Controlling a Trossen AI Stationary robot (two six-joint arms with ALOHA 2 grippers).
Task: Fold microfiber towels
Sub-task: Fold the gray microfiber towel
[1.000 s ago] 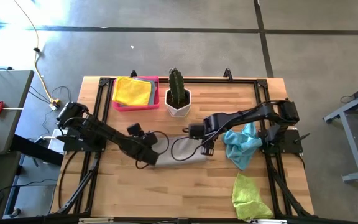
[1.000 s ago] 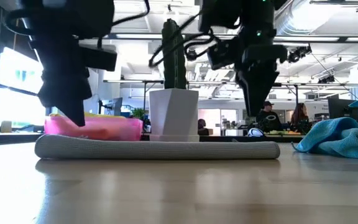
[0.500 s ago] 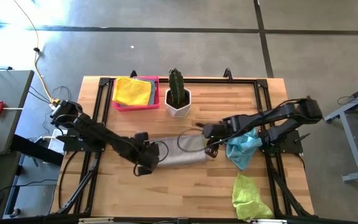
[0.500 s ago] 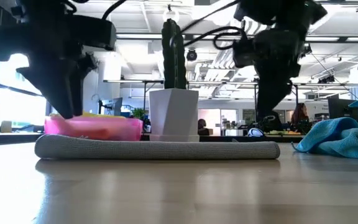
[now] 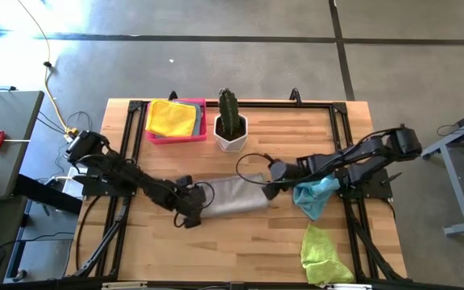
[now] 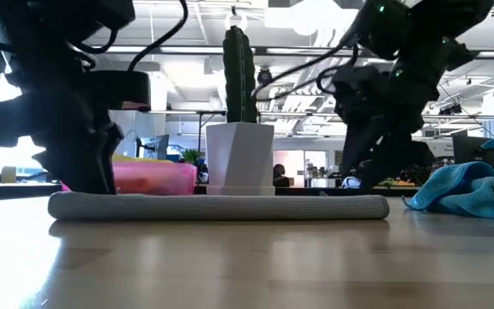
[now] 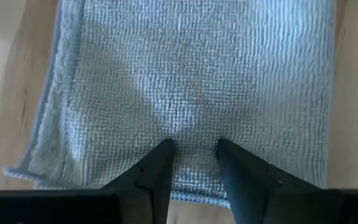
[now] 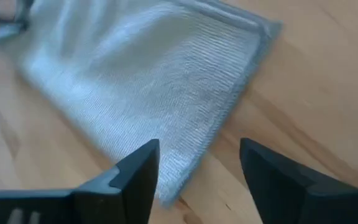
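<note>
Grey towel half-folded between left gripper, part-open on its edge, and wide-open empty right gripper; blue, green left.

Left end of the grey towel under the left tool; lime cloth partly behind the frame rail.

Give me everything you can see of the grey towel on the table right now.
The grey towel is a soft, ribbed-weave cloth lying flat mid-table, folded into a low rectangle in front of the potted cactus. The left gripper is down on one end, its fingers slightly apart on the fabric; the right gripper stands open at the other end, one finger over the cloth, one over bare wood.
</note>
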